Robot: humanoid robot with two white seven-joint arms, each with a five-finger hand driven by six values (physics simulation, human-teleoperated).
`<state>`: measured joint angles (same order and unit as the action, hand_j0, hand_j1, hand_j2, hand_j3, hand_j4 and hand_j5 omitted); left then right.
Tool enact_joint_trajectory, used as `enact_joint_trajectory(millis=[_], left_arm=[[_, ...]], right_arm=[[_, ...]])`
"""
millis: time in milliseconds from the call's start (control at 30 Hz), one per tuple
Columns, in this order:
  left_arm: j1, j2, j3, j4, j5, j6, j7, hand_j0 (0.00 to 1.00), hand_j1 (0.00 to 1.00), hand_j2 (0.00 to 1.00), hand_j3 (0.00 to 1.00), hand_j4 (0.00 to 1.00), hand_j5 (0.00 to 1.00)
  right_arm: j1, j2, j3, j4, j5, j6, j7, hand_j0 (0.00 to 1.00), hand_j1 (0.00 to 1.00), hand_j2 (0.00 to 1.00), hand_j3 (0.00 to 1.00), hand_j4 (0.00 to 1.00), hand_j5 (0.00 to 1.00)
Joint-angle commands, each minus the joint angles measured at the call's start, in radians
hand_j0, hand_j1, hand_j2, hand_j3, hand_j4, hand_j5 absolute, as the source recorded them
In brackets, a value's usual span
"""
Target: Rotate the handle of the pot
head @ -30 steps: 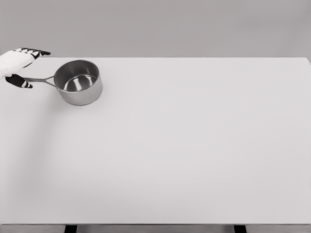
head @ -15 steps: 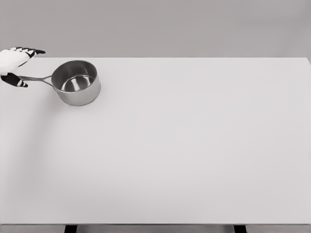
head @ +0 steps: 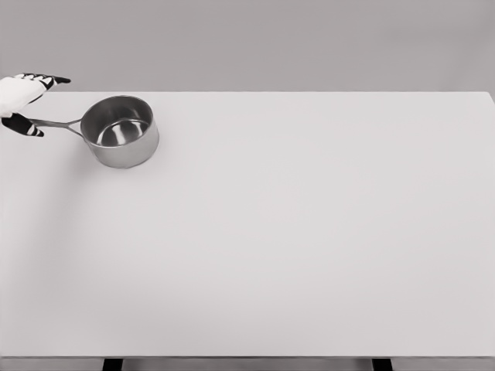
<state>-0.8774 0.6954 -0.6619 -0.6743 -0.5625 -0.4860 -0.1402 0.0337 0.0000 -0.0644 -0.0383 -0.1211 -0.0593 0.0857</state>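
Steel saucepan [head: 120, 131] upright at table [head: 309, 232] far-left corner, handle [head: 56, 123] pointing left. Left hand [head: 22, 97] at frame edge, thumb and fingers open around handle end.

Left robot hand [head: 22, 100] at left edge (mostly cropped), fingers spread, thumb below

A wide, pale grey worktop [head: 309, 232] is seen filling most of the view, its surface plain and matte. Its far edge is drawn as a straight line across the upper part of the picture, and its near edge runs along the bottom. Under that near edge, two dark legs [head: 113, 364] [head: 381, 364] are partly shown. A flat grey wall [head: 271, 42] is seen behind the worktop.
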Motion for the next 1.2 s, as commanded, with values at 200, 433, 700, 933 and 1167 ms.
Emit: enact_joint_trajectory(millis=[200,433,700,933,1167], left_arm=[[0.009,0.01,0.007,-0.024,0.01,-0.013,0.001,1.0,1.0,1.0,1.0,1.0,1.0],[0.047,0.072,0.01,-0.189,0.023,-0.04,0.001,1.0,1.0,1.0,1.0,1.0,1.0],[0.161,0.16,0.076,-0.353,0.042,-0.06,-0.002,1.0,1.0,1.0,1.0,1.0,1.0],[0.413,0.253,0.3,-0.695,0.127,-0.125,-0.001,1.0,1.0,1.0,1.0,1.0,1.0],[0.498,0.299,0.34,-0.932,0.21,-0.125,-0.001,1.0,1.0,1.0,1.0,1.0,1.0]], right_arm=[[0.0,0.0,0.0,0.0,0.0,0.001,0.0,1.0,1.0,1.0,1.0,1.0,1.0],[0.0,0.0,0.0,0.0,0.0,-0.001,0.0,1.0,1.0,1.0,1.0,1.0,1.0],[0.0,0.0,0.0,0.0,0.0,-0.001,0.0,1.0,1.0,1.0,1.0,1.0,1.0],[0.0,0.0,0.0,0.0,0.0,-0.001,0.0,1.0,1.0,1.0,1.0,1.0,1.0],[0.0,0.0,0.0,0.0,0.0,-0.001,0.0,1.0,1.0,1.0,1.0,1.0,1.0]])
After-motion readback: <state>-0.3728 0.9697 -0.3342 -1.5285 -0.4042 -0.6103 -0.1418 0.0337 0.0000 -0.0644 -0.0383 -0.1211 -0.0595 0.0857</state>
